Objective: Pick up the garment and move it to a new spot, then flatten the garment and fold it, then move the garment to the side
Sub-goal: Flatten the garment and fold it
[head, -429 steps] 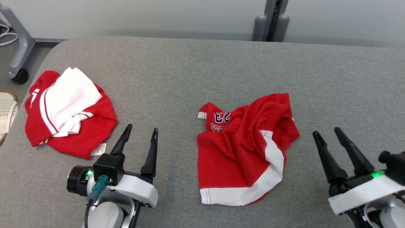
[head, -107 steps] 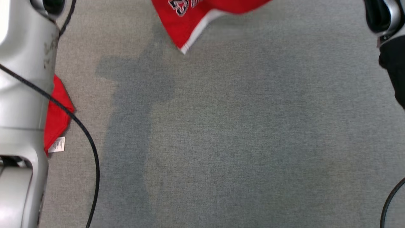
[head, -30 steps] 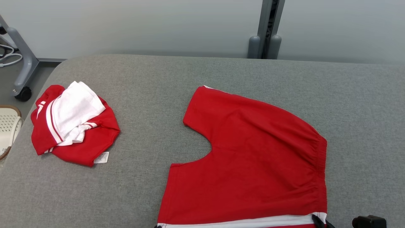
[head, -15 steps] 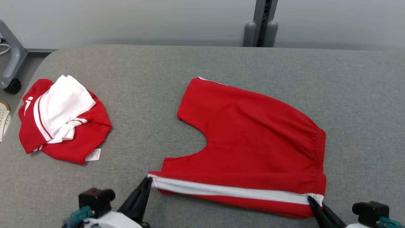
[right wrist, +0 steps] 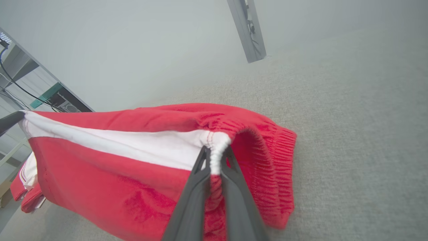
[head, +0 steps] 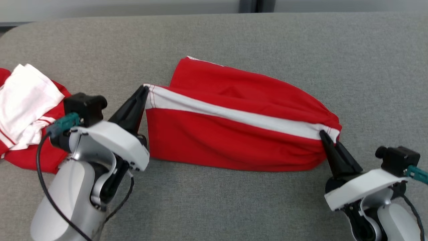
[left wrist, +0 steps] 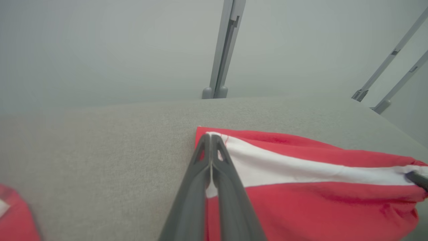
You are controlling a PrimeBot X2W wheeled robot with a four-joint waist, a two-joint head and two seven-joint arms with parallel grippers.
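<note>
Shorts (head: 234, 140) lie well apart from the red-and-white heap (head: 23, 100), striped edge lifted. Left gripper (head: 143, 91) and right gripper (head: 323, 134) each pinch tight on one end of that stripe. I'd carry both ends across level, stripe taut, for a square fold.

No readable text on the garment (head: 230, 144)

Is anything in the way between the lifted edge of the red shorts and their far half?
Nothing visible. The left tool and right tool each pinch a corner of the shorts; the far half lies bare. The other clothes lie apart, to the left.
</note>
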